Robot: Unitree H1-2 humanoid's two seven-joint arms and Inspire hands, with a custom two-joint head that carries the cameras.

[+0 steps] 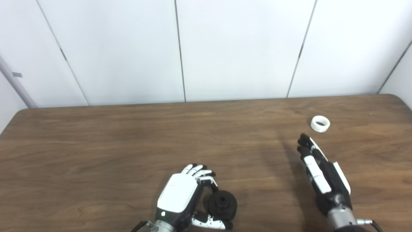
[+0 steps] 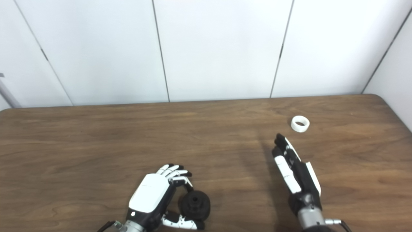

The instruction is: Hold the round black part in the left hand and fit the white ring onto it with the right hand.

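While the left hand [image 1: 180, 196] curls around the round black part [image 1: 222, 203] near the table's [image 1: 128, 138] front edge, the left eye view shows fingers bent over the part's far side and the thumb under its near side, so the part looks gripped, though whether it is lifted clear of the wood cannot be told. Its central hole faces up and toward the right, which, I judge, leaves that face free to receive the ring. The right hand [image 1: 322, 174] is flat and edge-on, fingers straight and together, holding nothing; its fingertips point at the white ring [image 1: 320, 124], which lies flat on the table just beyond them, not touched.

Seen from the right eye view, the layout reads the same: the left hand [image 2: 153, 193] wraps the black part [image 2: 194, 203], the right hand [image 2: 294, 170] is extended and empty, and the ring [image 2: 300, 124] sits apart from the fingertips, well away from the black part. No container is in sight; both pieces sit on or over bare wood. Picking up the ring appears to be the step at hand.
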